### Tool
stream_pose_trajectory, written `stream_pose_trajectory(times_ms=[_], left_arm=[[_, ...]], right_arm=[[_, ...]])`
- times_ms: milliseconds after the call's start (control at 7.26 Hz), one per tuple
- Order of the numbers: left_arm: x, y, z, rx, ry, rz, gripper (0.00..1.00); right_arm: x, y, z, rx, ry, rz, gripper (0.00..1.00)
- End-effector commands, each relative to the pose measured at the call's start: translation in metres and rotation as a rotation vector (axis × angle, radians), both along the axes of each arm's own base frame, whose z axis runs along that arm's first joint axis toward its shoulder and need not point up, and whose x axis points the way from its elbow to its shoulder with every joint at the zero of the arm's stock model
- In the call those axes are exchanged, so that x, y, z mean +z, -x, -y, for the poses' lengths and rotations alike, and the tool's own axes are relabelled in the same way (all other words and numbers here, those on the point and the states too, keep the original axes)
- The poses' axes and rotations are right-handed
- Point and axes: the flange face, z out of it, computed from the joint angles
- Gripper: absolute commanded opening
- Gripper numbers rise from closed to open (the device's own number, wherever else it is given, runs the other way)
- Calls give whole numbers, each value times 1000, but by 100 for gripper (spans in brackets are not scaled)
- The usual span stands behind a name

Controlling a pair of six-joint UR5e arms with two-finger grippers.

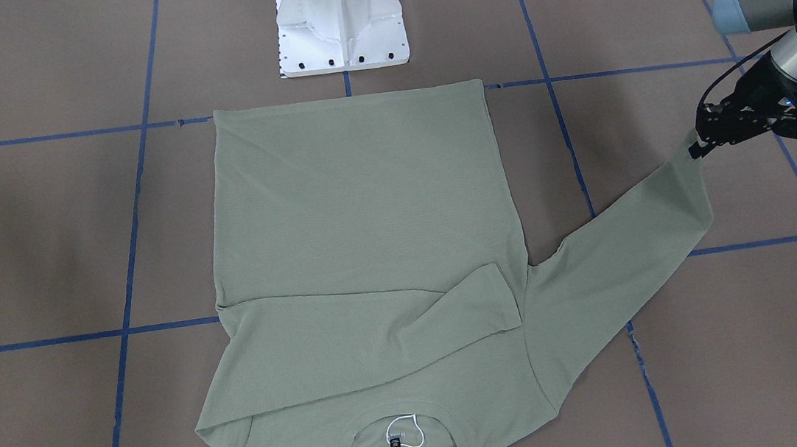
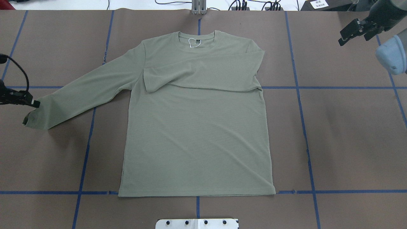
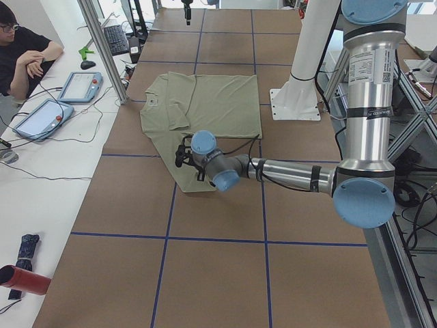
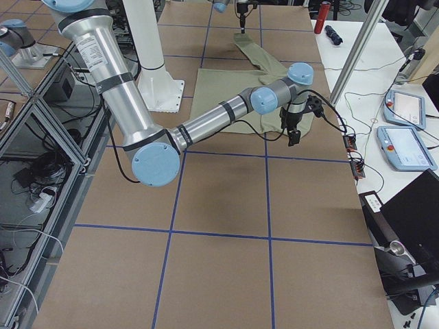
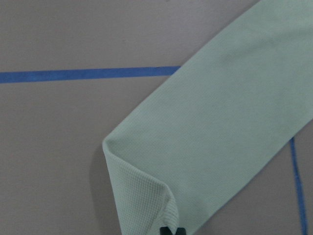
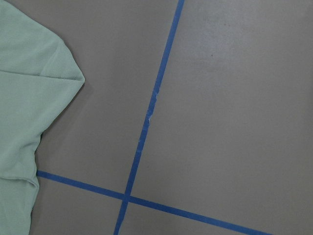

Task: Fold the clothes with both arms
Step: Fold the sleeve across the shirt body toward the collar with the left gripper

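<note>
The pale sage-green shirt (image 2: 197,133) lies flat on the brown table, neck and white loop (image 2: 192,42) on the far side. One sleeve is folded across the chest (image 2: 203,74). The other sleeve (image 2: 82,92) stretches out towards my left side. My left gripper (image 2: 35,104) is shut on that sleeve's cuff; the front view shows it holding the cuff a little off the table (image 1: 696,148), and the left wrist view shows the cuff corner curled up at the fingertips (image 5: 171,230). My right gripper (image 2: 353,35) is open and empty, well off the shirt near the far right table edge.
The white pedestal base (image 1: 340,22) stands just behind the shirt's hem. Blue tape lines (image 2: 305,127) grid the table. In the left side view a person (image 3: 20,55) sits at a side desk with tablets (image 3: 78,87).
</note>
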Motion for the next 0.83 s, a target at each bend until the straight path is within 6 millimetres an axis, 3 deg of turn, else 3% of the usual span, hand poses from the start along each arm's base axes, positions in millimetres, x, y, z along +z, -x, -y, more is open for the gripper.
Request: stream_pose_trajectory(times_ms=[0,138,413,551,688], left_arm=[[-152,-22,45,-17,69,55,0],[-214,-44,69,-41,84,125,0],[-295,-80,90,-86,190,130,0],[-340,-126,105,-92,248,115,0],[-382,-160,125,-112,277,118,0]], right_arm=[[54,-65,-23,-20,-25,-40,100],[82,-91,-34,-40,-35,-57,100],[96,-101,-42,-42,-31,-63,100],[98,-101,-42,-41,-29,-65,100],[99,-101,-42,-42,-30,-65,100]])
